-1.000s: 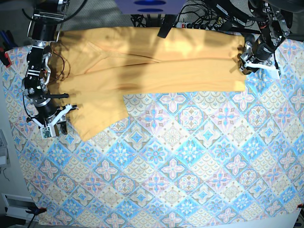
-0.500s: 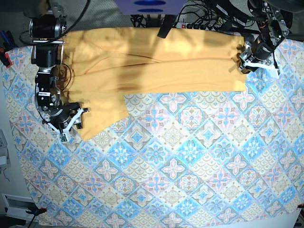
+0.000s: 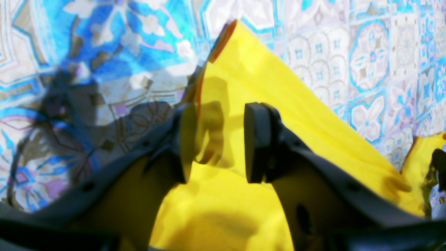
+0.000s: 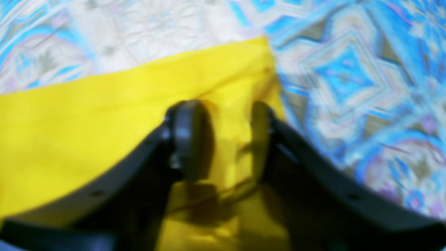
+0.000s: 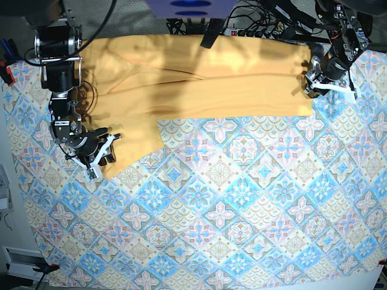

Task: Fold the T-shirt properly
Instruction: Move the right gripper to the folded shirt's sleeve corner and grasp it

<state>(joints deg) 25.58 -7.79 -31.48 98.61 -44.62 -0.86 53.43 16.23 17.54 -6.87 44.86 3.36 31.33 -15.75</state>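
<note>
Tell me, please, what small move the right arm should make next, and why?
Probably close the right gripper on the T-shirt. Its jaws straddle the sleeve's corner with a gap between them, cloth lying flat on the tablecloth, so nothing looks pinched. The left gripper already has cloth between its jaws.

T-shirt lies on patterned tablecloth.

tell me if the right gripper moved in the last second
Yes. In the base view the right gripper has slid rightward from the tablecloth onto the edge of the T-shirt's sleeve.
</note>
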